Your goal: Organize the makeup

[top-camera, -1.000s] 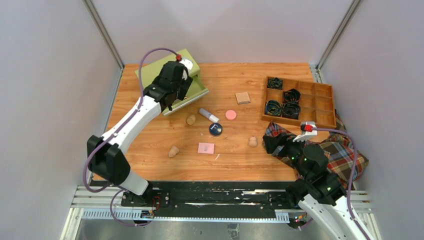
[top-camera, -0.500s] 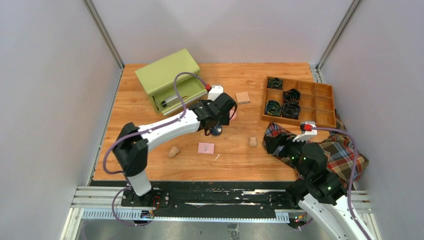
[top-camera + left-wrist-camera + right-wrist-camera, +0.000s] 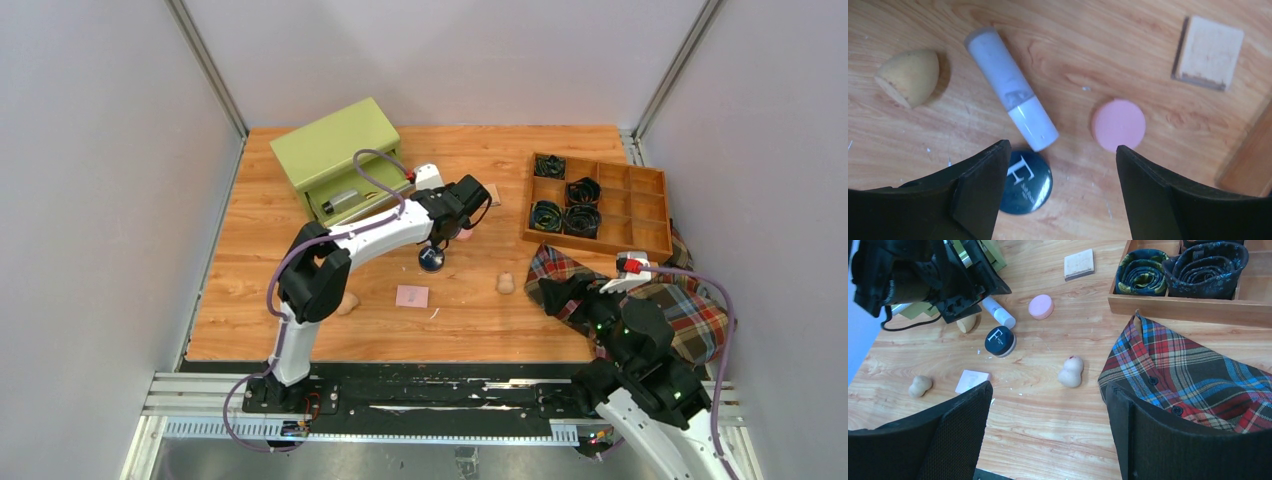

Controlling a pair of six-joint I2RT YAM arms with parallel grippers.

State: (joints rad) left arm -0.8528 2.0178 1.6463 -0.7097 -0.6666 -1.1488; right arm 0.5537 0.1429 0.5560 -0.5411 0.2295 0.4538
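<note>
Wooden table [image 3: 480, 160]: pale panels close it in on 3 sides, and both arm bases sit at the near edge.
Top view, back left: green drawer box [image 3: 335, 148] with its drawer pulled out and a clear bottle [image 3: 343, 198] lying inside.
Top view, back right: divided wooden tray [image 3: 645, 205] with black coiled bands [image 3: 583, 190] in 4 compartments. A plaid cloth [image 3: 690, 300] lies just in front of it.
Top view, left arm [image 3: 370, 232]: stretched to mid-table, its head hiding what lies under it.
Top view, loose makeup: navy round compact [image 3: 431, 259] sits just in front of that head and the pink square pad [image 3: 411, 296] lies nearer the bases. 1 tan sponge [image 3: 506, 284] is close to the cloth, and a second sponge [image 3: 348, 303] is half hidden by the arm's elbow.
Left wrist view, left gripper [image 3: 1062, 150]: fingers spread wide with nothing between them, the navy compact and bare wood below the gap.
Left wrist view, makeup: white tube [image 3: 1010, 107] lies slanted, its cap end just beside the compact. The pink round disc [image 3: 1118, 124] is right of the tube and apart from it. The tan square [image 3: 1208, 52] lies farther out near the tray's corner, and a cut-ended sponge [image 3: 909, 77] sits left of the tube.
Right wrist view, right gripper [image 3: 1048, 390]: fingers spread and holding nothing, above the wood beside the cloth's edge.
Right wrist view, makeup: the tan sponge stands nearest — just ahead of the gap. The pad and second sponge are off to the left.
</note>
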